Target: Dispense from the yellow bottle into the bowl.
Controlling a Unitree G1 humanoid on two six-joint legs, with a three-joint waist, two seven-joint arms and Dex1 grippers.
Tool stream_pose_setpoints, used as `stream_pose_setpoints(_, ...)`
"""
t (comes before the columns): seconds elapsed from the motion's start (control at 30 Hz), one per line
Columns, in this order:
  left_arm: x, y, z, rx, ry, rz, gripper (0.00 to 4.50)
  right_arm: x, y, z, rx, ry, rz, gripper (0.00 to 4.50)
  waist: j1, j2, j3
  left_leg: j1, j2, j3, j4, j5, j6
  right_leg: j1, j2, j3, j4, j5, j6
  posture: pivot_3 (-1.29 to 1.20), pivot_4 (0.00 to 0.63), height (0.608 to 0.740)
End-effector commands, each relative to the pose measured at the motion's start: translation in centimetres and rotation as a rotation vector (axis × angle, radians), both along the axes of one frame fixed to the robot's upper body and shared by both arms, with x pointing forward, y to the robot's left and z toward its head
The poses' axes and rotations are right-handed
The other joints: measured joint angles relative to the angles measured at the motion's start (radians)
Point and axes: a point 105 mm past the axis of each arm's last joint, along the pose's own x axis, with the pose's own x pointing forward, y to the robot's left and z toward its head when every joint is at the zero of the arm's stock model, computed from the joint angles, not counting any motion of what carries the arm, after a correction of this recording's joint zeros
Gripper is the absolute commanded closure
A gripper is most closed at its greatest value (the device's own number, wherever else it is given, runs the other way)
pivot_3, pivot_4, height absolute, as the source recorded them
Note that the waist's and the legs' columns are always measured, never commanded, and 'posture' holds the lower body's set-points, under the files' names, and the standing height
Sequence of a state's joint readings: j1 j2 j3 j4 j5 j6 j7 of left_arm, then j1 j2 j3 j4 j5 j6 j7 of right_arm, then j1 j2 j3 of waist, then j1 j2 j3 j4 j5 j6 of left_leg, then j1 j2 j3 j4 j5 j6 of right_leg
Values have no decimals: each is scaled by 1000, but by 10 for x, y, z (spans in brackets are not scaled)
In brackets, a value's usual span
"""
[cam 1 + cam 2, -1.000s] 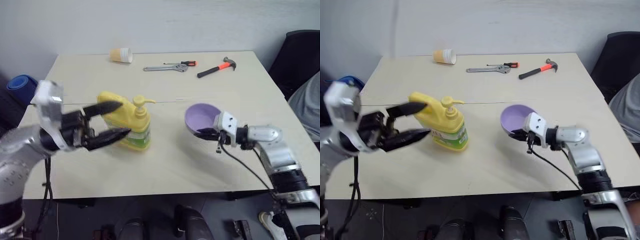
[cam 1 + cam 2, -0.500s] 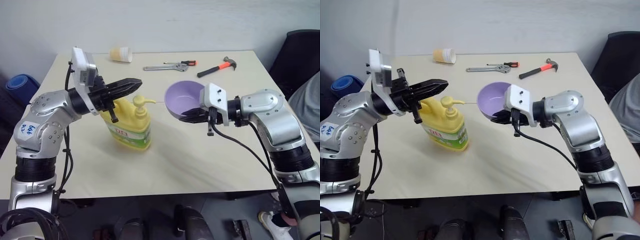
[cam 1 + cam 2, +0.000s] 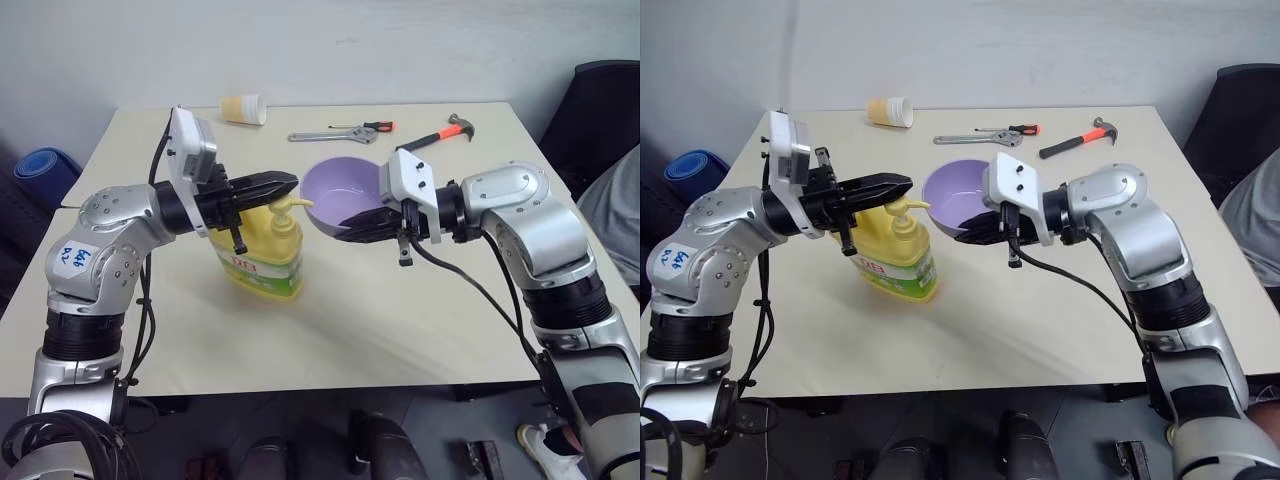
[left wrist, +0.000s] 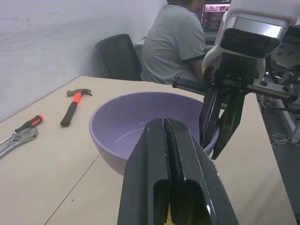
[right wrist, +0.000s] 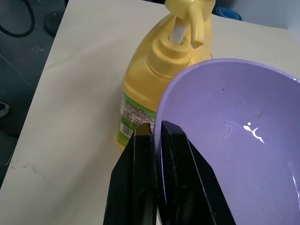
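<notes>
counter (image 3: 400,300): pale beige top spanning the middle of the head views, carrying everything below.
person (image 4: 174,44): seated in a grey shirt at the top of the left wrist view, back turned, beside a dark chair (image 4: 119,56).
yellow bottle (image 3: 258,255): stands upright on the counter, left of centre in the left eye view; label faces the camera, pump spout points toward the bowl.
bowl (image 3: 345,192): lavender, lifted off the counter at centre frame, tilted, its rim just beside and under the spout tip.
left claw (image 3: 290,181): black fingers pressed together, nothing between them, lying level just above the pump head, tips aimed at the bowl.
right claw (image 5: 152,131): fingers pinching the bowl's near rim, one inside the wall and one outside; it carries the bowl's weight.
blue roll (image 3: 38,170): off the counter at the left edge of the frame.
hammer (image 3: 434,134): orange and black handle, upper right of the counter.
wrench (image 3: 320,135): silver, upper centre, just beside a small screwdriver (image 3: 365,127) with an orange grip.
cup (image 3: 243,108): yellowish, on its side near the counter's far edge, upper left.
</notes>
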State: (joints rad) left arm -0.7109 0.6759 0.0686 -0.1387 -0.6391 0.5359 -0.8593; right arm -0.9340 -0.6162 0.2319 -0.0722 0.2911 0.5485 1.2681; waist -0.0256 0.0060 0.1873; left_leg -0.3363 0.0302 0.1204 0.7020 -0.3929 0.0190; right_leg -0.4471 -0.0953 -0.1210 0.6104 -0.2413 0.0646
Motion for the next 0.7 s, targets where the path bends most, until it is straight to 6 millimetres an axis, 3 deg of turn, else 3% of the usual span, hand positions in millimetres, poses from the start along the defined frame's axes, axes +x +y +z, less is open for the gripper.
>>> stream_pose_setpoints(0.03,5,-1,-11,44,34,43,4434,-14,8,14,1,-28,67,4500,0,0,0,0,0,0,0,0,0,0,0,0,0,0,0,0,150,740)
stream_pose_setpoints(0.47,10,0,-49,154,183,111,4434,-14,11,16,8,-31,57,4500,1,0,-1,2,0,0,1,0,0,1,-1,1,1,0,0,0,150,740)
stream_pose_setpoints(0.7,9,-2,-59,157,222,121,4434,-14,12,17,12,-32,54,4500,1,0,-4,3,0,0,1,0,0,2,-1,5,2,0,0,0,150,740)
